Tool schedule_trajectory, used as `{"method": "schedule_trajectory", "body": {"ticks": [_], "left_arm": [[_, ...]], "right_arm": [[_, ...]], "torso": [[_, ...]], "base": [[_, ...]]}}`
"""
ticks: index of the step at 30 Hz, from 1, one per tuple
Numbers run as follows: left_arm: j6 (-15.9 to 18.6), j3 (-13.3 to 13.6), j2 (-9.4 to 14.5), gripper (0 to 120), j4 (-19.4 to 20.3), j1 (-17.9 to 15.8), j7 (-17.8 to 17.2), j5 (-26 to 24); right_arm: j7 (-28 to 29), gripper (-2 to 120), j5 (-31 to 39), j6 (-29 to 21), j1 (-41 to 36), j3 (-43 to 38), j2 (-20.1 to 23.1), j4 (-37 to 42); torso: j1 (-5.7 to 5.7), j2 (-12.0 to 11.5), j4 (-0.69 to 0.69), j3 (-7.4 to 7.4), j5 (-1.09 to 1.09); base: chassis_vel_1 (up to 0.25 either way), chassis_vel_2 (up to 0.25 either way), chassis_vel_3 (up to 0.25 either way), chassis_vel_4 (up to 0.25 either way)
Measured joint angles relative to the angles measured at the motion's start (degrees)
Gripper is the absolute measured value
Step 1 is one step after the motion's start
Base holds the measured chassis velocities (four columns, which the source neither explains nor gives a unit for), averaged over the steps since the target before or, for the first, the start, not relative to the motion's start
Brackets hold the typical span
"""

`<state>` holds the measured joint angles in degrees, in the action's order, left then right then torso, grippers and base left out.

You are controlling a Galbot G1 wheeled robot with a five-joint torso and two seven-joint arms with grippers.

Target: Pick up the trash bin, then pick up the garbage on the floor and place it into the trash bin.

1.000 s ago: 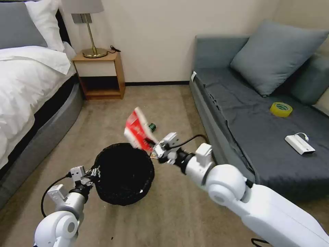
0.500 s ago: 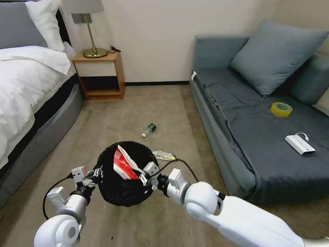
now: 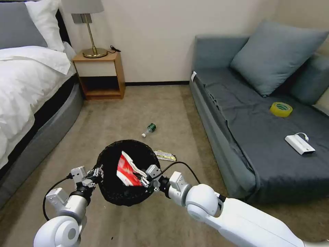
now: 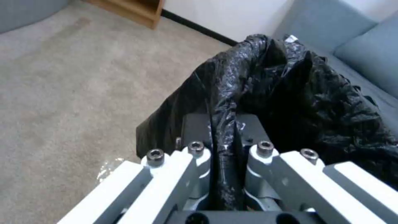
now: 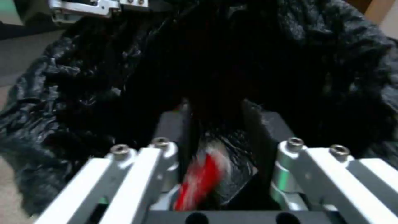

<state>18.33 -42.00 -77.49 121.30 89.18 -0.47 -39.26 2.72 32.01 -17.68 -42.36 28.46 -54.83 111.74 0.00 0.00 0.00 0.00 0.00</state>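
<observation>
The trash bin (image 3: 113,192), lined with a crinkled black bag (image 4: 298,93), is held off the carpet with my left gripper (image 3: 97,172) shut on its near-left rim (image 4: 224,130). Over the bin's mouth hangs my right gripper (image 3: 144,179), its fingers (image 5: 176,124) standing apart. The red-and-white crushed carton (image 3: 127,168) lies between them, blurred (image 5: 203,180), inside the bag's opening (image 5: 315,62). On the floor beyond the bin lie a small green-labelled bottle (image 3: 149,129) and a flat yellow-silver wrapper (image 3: 165,155).
A bed (image 3: 31,99) runs along the left and a wooden nightstand (image 3: 99,73) with a lamp stands by the far wall. The grey sofa (image 3: 260,137) on the right carries a yellow tape roll (image 3: 281,109) and a white box (image 3: 299,144). Open carpet lies between.
My right gripper swung the carton from above the bin's far rim down into its mouth, uncovering the bottle and wrapper. In the last half second the carton sank a little lower. The left arm lifted the bin slightly.
</observation>
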Motion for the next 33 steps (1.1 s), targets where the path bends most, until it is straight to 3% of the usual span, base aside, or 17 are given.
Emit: {"method": "schedule_trajectory", "body": {"ticks": [7,11,18,28,33], "left_arm": [[-1.0,-1.1,0.7,6,0.4,-0.1,0.1,0.0],[-2.2,-2.0,1.2,6,0.4,-0.7,0.8,0.9],[-2.5,-2.1,0.6,6,1.1,-0.8,0.4,3.1],[-2.6,-2.9,0.3,6,1.3,-1.5,-0.6,3.5],[-2.5,-4.4,1.4,6,0.8,-1.9,-1.4,1.6]], "right_arm": [[0.6,59,-3.9,1.4,-4.6,-4.5,0.8,1.8],[6.3,77,-10.4,4.7,-9.9,-8.9,1.6,4.5],[10.3,98,-18.9,9.2,-17.9,-16.0,1.4,7.3],[12.2,100,-26.5,12.7,-31.2,-26.8,-2.6,9.2],[11.0,100,-31.8,16.8,-41.1,-33.8,-8.0,9.7]], "torso": [[0.00,0.0,0.01,0.00,-0.01],[0.00,0.0,0.00,0.00,0.01],[0.00,0.0,0.00,0.00,0.00],[0.00,0.0,-0.01,0.00,0.01],[0.00,0.0,0.00,-0.01,-0.01]], "base": [[0.000,0.000,0.000,0.000],[0.000,0.000,0.000,0.000],[0.000,0.000,0.000,0.000],[0.000,0.000,0.000,0.000],[0.000,0.000,0.000,0.000]]}}
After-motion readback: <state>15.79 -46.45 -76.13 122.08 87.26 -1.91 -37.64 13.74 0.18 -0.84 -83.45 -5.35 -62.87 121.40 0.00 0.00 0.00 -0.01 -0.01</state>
